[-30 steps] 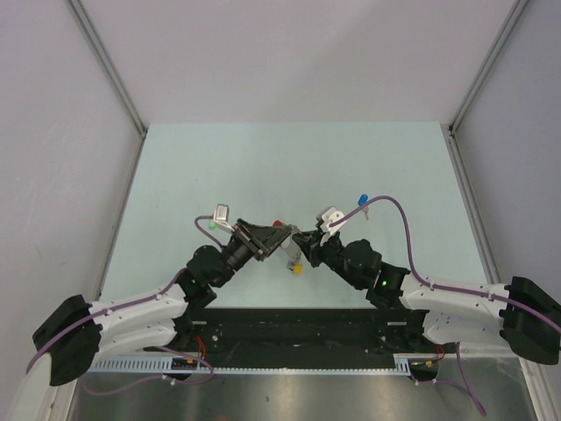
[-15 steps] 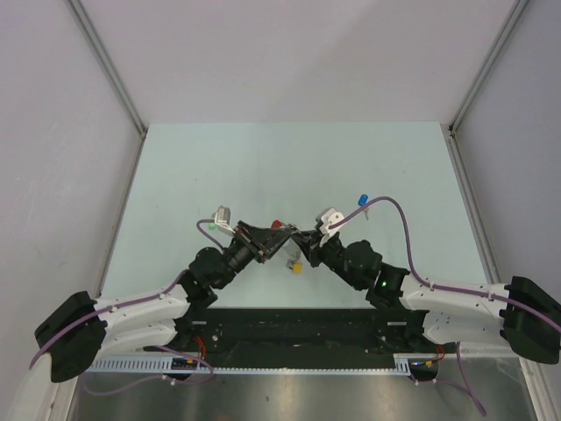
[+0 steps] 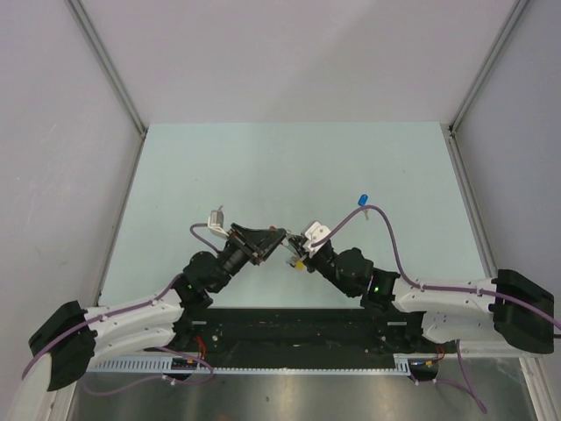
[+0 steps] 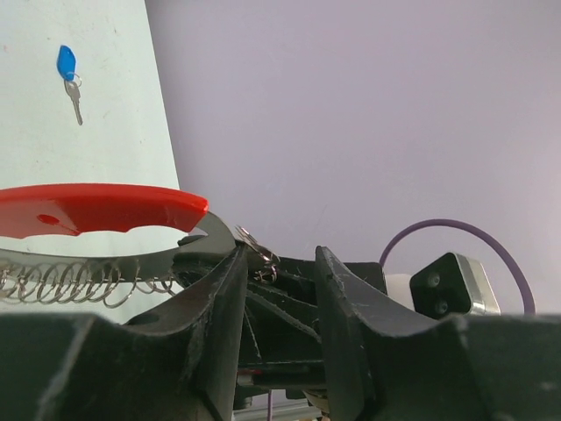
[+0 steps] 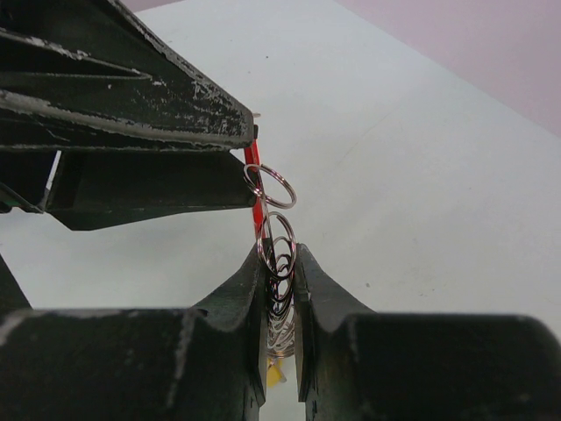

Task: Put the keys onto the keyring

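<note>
The keyring hangs between my two grippers just in front of the arm bases, with a yellow cap (image 3: 299,262) dangling under it. In the left wrist view its curved red piece (image 4: 96,209) and grey metal body (image 4: 180,254) end at my left finger (image 4: 219,289). My left gripper (image 4: 279,254) has its jaws apart with nothing across the gap. My right gripper (image 5: 280,254) is shut on the keyring's chain of small rings (image 5: 278,232). The blue key (image 3: 360,201) lies loose on the table to the far right, also in the left wrist view (image 4: 67,63). The green key is out of view.
The pale green table (image 3: 289,167) is fenced by grey walls on the left, right and far side. A purple cable (image 3: 386,224) arcs over the right arm near the blue key. A black rail (image 3: 289,329) runs along the near edge.
My right gripper has turned a little with the keyring. My left wrist has barely moved. The blue key has not moved.
</note>
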You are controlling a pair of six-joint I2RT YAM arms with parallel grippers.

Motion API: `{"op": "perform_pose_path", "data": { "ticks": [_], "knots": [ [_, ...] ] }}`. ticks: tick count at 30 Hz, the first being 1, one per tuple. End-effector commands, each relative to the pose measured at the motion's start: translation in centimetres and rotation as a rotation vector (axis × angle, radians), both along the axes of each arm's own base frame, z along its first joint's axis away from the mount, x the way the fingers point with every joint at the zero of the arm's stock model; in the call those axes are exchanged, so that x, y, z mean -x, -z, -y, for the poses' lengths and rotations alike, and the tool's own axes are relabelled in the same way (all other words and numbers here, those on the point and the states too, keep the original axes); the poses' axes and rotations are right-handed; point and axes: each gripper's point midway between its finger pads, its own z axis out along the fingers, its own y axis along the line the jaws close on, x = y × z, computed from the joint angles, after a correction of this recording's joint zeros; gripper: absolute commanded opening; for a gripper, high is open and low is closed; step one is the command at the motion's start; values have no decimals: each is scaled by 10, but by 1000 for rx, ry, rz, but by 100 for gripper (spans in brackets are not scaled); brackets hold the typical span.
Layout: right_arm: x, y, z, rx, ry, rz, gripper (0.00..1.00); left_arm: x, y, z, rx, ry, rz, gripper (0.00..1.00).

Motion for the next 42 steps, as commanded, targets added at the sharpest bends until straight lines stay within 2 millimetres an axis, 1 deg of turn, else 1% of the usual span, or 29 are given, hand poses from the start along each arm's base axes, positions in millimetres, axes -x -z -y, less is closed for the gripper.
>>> {"op": "perform_pose_path", "data": {
  "ticks": [1,2,4,8,12,15,22,25,30,31,32,34,36,38,39,42],
  "knots": [
    [0,-13,-4,7,13,92,0,-2,-12,-9,52,-40,3,42],
    [1,-9,-5,24,13,97,0,-3,-12,-9,50,-42,2,42],
    [1,-9,-5,42,18,116,0,-2,-9,-8,35,-39,-8,41],
    [2,-6,-5,81,28,144,0,-2,-2,-8,15,-35,-26,36],
    [2,-2,-6,117,35,165,0,-1,3,-8,-5,-37,-37,24],
    [3,2,-6,152,41,191,0,-1,4,-9,-14,-39,-40,18],
    [6,8,-9,230,56,252,0,-2,8,-9,-40,-42,-44,10],
    [7,12,-9,259,68,268,0,-2,11,-10,-51,-43,-50,1],
    [6,14,-5,262,85,253,0,-2,14,-14,-98,-60,-44,0],
    [5,13,-4,263,91,252,0,-2,11,-18,-114,-68,-21,0],
    [5,11,-2,260,96,251,0,-2,16,-19,-149,-70,-28,0],
    [3,13,2,264,95,231,0,-4,16,-25,-189,-81,-8,0],
    [5,9,4,244,67,209,0,-2,19,-32,-216,-80,-6,0],
    [2,5,8,200,61,171,0,-3,21,-39,-246,-83,-1,0],
    [5,1,9,189,36,165,0,-3,22,-41,-258,-81,3,0],
    [5,-2,12,192,22,167,0,-4,24,-45,-300,-56,13,0]
  ]
}}
